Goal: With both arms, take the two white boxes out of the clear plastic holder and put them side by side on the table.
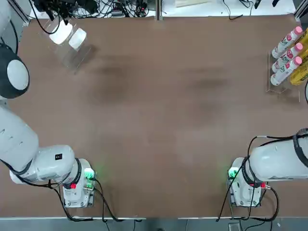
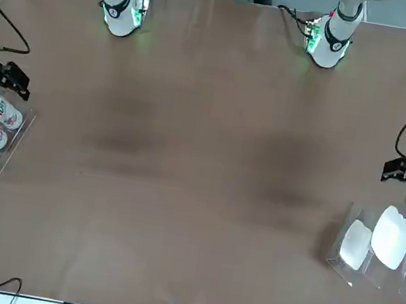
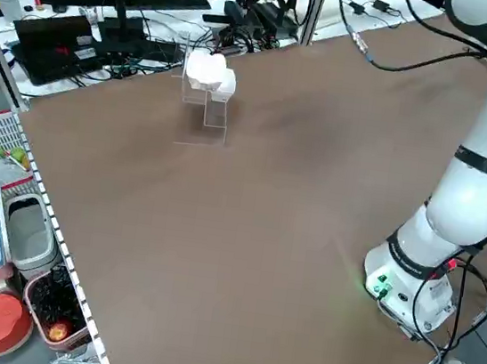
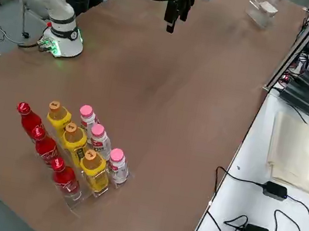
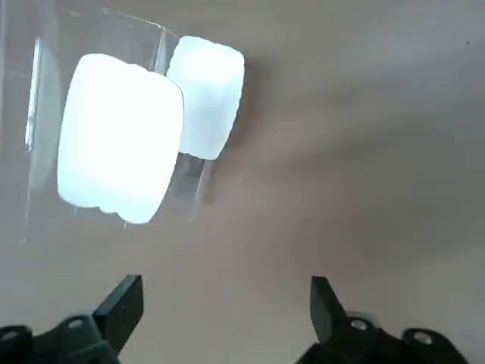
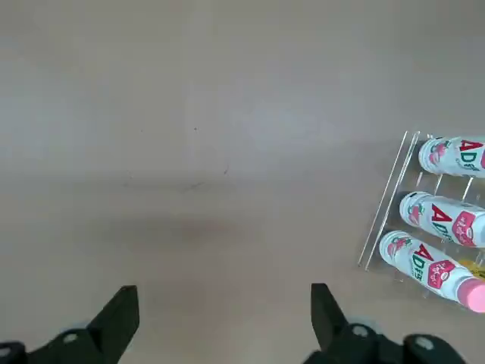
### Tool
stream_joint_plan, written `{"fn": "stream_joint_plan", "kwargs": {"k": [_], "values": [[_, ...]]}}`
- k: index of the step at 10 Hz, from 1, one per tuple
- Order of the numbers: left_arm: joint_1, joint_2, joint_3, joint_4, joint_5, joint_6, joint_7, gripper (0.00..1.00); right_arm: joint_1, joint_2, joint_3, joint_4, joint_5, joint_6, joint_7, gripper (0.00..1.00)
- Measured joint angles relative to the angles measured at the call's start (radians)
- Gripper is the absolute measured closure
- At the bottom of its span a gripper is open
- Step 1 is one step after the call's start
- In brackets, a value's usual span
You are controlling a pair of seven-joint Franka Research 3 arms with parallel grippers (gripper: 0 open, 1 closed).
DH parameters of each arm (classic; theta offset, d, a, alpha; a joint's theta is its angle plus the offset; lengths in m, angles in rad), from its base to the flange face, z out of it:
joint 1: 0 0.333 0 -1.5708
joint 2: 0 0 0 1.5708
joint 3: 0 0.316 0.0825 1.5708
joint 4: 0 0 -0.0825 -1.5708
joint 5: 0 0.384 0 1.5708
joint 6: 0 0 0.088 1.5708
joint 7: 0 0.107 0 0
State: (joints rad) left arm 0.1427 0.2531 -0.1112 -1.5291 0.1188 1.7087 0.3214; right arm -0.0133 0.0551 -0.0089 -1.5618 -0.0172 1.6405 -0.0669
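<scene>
Progress: nothing removed yet. Both boxes, the upper box point(image 1: 61, 33) and the lower box point(image 1: 78, 38), sit in the holder point(image 1: 73, 58) at the far left corner of the table point(image 1: 159, 120), one on each step, just beside each other (the upper one overlaps the lower in the left wrist view). No box lies on the bare table, so both lifts and the side-by-side placing are left to do.

Left gripper point(image 5: 226, 311): fingers spread wide, nothing between them, above bare table just short of the holder; no contact with either box. By my judgement it is on approach to the first pick.

Right gripper point(image 6: 225, 315): fingers spread wide, empty, over open table near the bottle rack point(image 6: 424, 235) at the right side, well apart from the holder. It has no part in the work at present.

Limits of view:
- The holder shows mainly as glinting edges; its steps and walls are hard to trace, and how the boxes seat in it cannot be told.
- The upper box is glared out white in the left wrist view, so no edge or lid detail shows on it.
- In the top view the left gripper is cut off at the picture's edge; the front view shows only part of it, at its right margin.
- The right gripper's height above the table can be judged only roughly; it is well clear of it.
</scene>
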Motion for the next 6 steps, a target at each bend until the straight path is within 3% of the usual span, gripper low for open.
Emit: {"fn": "stream_joint_plan", "kwargs": {"k": [6], "values": [[0.004, 0.152, 0.001, -0.017, 0.139, 0.104, 0.1, 0.2, 0.0, 0.0, 0.0, 0.0, 0.0, 0.0, 0.0, 0.0]]}}
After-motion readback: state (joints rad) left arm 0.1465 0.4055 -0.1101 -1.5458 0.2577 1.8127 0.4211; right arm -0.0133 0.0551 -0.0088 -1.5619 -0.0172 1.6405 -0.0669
